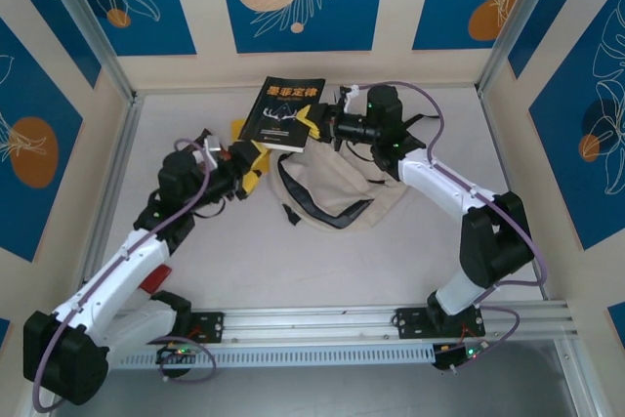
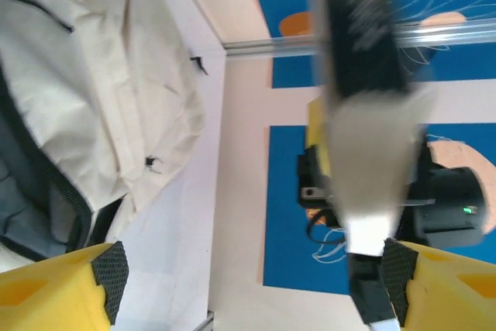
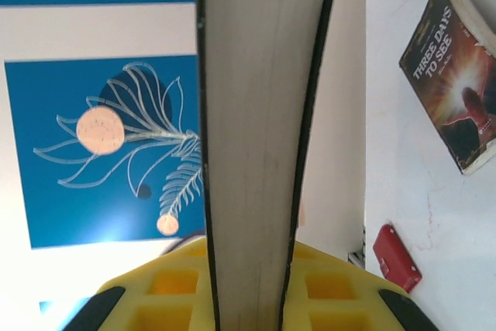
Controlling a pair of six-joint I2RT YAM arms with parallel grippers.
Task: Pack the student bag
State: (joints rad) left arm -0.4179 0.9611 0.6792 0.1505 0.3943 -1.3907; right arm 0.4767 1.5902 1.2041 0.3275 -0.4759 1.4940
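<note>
- The right end effector (image 1: 317,124) is clamped on one edge of a black book (image 1: 291,112). The book's page block sits pinched between the yellow fingers.
- The left end effector (image 1: 254,167) stands wide open and holds nothing. The black book is close to one of its pads.
- The student bag (image 1: 342,187) lies slumped on the counter (image 1: 293,271). It is directly beneath and just nearward of the right end effector, but the coming move looks like the left end effector closing on the black book.
- The black book hangs cover-up over the bag's far-left corner. Its long side runs away from the bag toward the back wall.
- The right end effector is the nearer one, over the bag's far edge. The left end effector sits just beside the bag's left edge.
- Count: one student bag and two end effectors.
- Count: two books, the black one held and a second book (image 3: 456,75) lying on the counter well left of the bag.
- Count: one small red object (image 3: 397,257), also well left of the bag.
</note>
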